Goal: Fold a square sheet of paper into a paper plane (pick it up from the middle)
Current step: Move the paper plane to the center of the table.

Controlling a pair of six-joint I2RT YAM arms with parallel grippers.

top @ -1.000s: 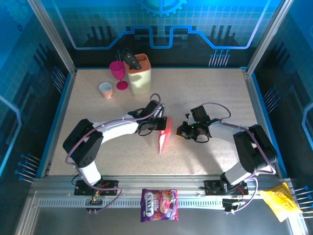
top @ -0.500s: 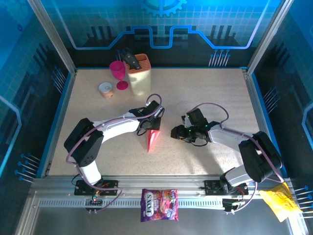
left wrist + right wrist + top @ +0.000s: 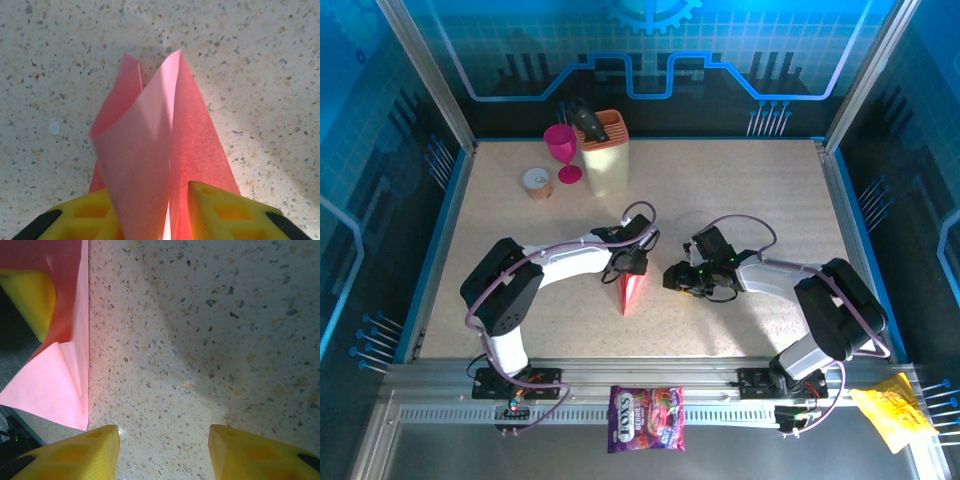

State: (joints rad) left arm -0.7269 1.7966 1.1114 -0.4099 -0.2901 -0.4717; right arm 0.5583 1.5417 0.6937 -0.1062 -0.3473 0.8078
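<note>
The square sheet of paper stands folded into a slim pointed pink-red paper plane (image 3: 632,290) at the table's middle, tip toward the near edge. My left gripper (image 3: 633,263) is at its far end. In the left wrist view the yellow fingers (image 3: 220,210) are parted around the paper plane (image 3: 150,150), whose layers fan apart between them; the left gripper (image 3: 150,195) is open. My right gripper (image 3: 673,277) sits just right of the paper. In its wrist view the right gripper (image 3: 164,435) is open over bare table, with the paper plane (image 3: 55,385) at the left edge.
A beige knife block (image 3: 605,155), a magenta goblet (image 3: 560,150) and a small cup (image 3: 536,182) stand at the back left. A purple candy bag (image 3: 646,418) and a yellow wrapper (image 3: 892,410) lie on the front rail.
The paper plane moved left and now points at the near edge. My left gripper's jaws have parted. My right gripper opened and slid left toward the paper.
</note>
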